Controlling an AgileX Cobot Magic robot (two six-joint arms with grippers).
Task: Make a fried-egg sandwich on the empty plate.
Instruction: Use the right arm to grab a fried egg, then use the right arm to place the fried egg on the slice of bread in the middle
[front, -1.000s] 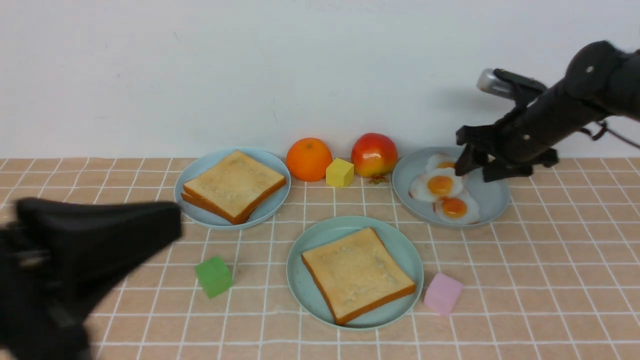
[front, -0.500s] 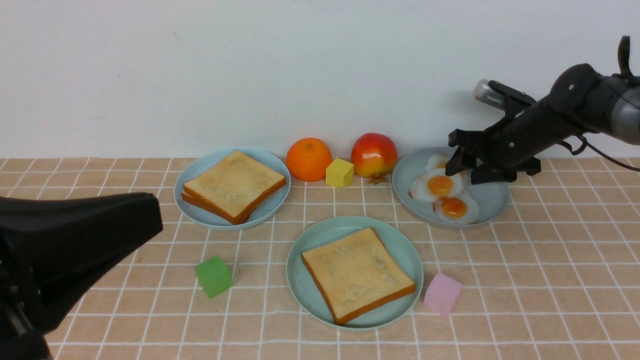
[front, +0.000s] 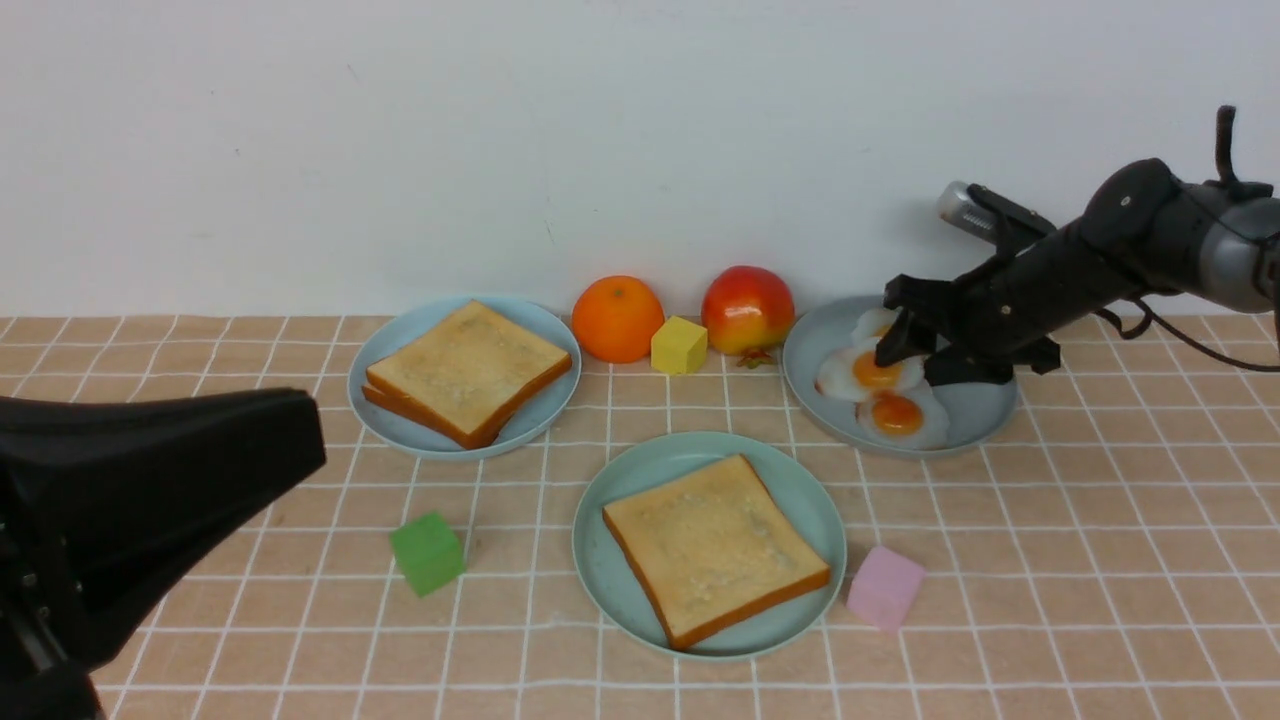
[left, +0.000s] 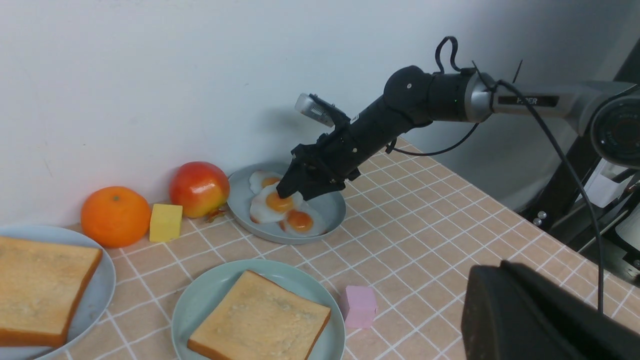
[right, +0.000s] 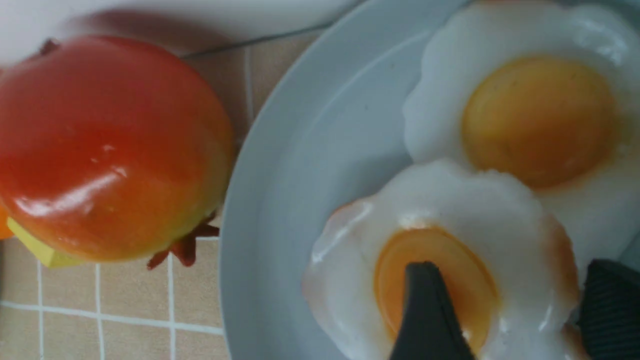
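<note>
the sandwich is only getting started. the mint-green plate (front: 598, 520) is sitting front and centre, carrying one toast slice (front: 715, 545) lying flat with nothing on top. the right gripper (front: 912, 368) is reaching down into the grey-blue plate (front: 985, 420) at the back right, its jaws standing apart and straddling the middle fried egg (front: 850, 375) of three (in the right wrist view one finger (right: 425, 310) is hanging over the egg's middle and the other is showing at the egg's edge, a clear gap between). nothing looks gripped yet. the left gripper (front: 200, 470) is showing only as a dark shape at the near left, so i cannot tell whether it is wide or closed. what is remaining, by my reading: lifting an egg onto the toast, then bringing a second slice from the toast stack (front: 468, 372) on the sky-blue plate (front: 400, 432) to close it.
</note>
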